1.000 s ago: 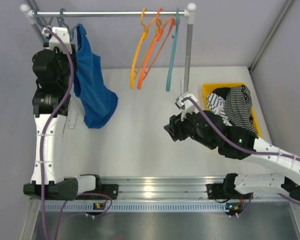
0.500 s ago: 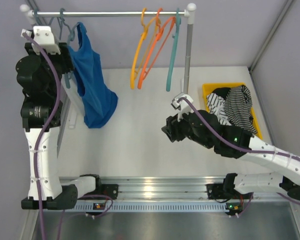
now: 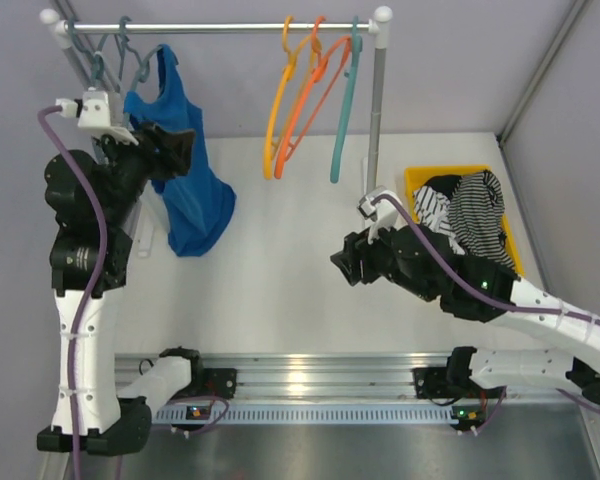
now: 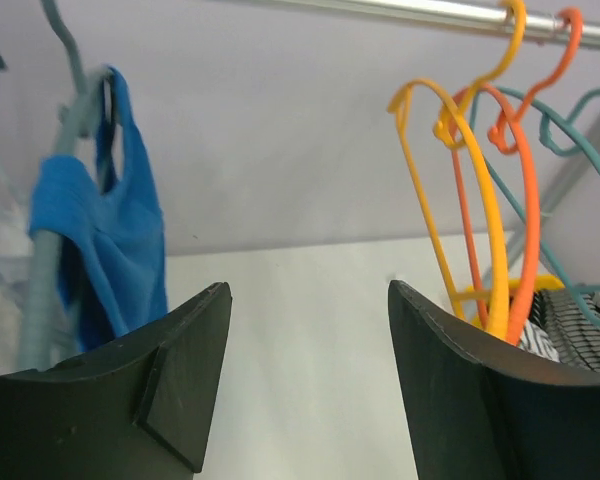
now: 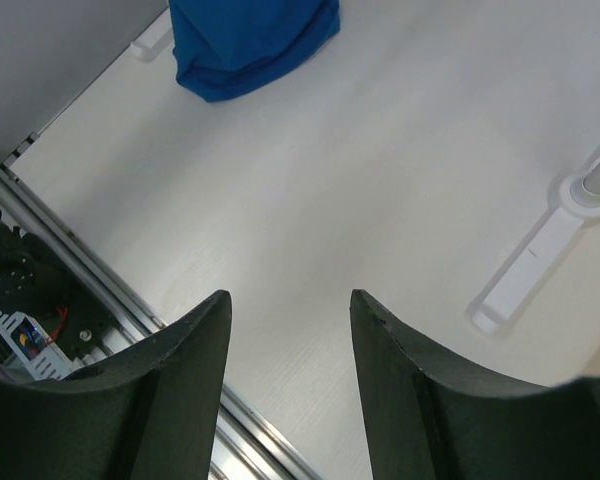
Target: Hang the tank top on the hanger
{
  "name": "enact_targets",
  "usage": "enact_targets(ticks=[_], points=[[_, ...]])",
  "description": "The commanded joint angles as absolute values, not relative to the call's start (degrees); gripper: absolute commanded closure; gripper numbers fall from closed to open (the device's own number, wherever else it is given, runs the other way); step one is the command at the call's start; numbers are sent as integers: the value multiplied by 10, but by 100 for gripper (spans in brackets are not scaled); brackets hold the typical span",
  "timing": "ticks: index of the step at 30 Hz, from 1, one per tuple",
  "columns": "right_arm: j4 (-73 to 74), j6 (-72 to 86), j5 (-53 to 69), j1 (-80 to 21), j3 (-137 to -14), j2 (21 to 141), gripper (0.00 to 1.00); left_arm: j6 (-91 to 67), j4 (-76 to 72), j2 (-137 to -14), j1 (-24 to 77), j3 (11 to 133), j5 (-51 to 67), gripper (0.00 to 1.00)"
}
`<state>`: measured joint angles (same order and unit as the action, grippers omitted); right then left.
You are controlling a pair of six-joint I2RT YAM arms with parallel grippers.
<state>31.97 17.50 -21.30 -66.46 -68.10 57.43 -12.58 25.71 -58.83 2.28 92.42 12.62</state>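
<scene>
The royal-blue tank top hangs at the left end of the rail, its strap looped over the slate-teal hanger, with fabric bunched on the hanger's arm. Its hem rests low near the table. My left gripper is raised just in front of the top, apart from it. In the left wrist view the left gripper is open with nothing between its fingers. My right gripper hovers over mid-table. It is also open and empty in its own wrist view.
Yellow and orange hangers and a teal hanger hang at the rail's right end, beside the rack post. A yellow bin at the right holds striped garments. The rack's white foot lies on the table.
My left gripper has opened wide and drawn back from the hanger and tank top, swinging right. The top stays hanging on the rail. The right arm has barely shifted.
</scene>
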Motion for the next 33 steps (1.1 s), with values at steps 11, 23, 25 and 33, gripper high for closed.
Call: enact_targets(ticks=[11,23,25,33], points=[[339,254,-302,-657,-598,465,48,-198,255,-447,247,658,-55,36],[388,369,-369,-656,-465,331,43,-290,203,-396,558,442,-298,38],[398,384,-379,-657,-451,321,43,-292,193,-405,613,428,-357,38],[417,404,-406,-657,-438,327,42,-322,127,-453,739,381,-417,37]])
